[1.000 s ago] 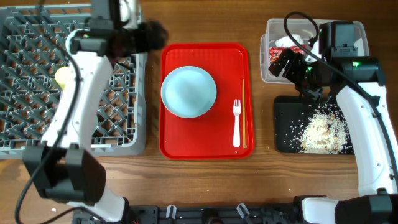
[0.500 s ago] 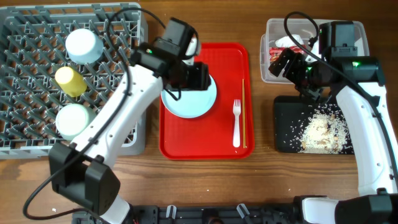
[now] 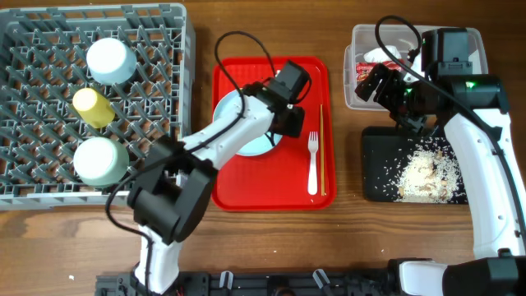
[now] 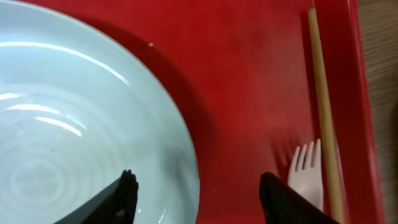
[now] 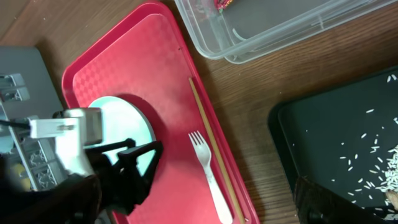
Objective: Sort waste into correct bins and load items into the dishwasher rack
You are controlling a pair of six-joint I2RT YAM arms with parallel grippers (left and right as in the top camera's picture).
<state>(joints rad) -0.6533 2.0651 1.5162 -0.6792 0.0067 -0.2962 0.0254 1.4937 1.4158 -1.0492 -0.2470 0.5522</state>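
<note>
At centre frame, on the red tray (image 3: pixel 271 185), sits the plate (image 4: pixel 74 124); the left gripper (image 4: pixel 198 186) hangs over its right rim, fingers apart, arm stretched from lower left. Bare tray separates rim from fork (image 4: pixel 308 171). Right gripper (image 3: pixel 380 80), upper right: fully open.

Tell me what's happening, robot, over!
Left gripper open, straddling plate rim. Right gripper at clear tub, fully open. Fork nearby, not blocking.
</note>
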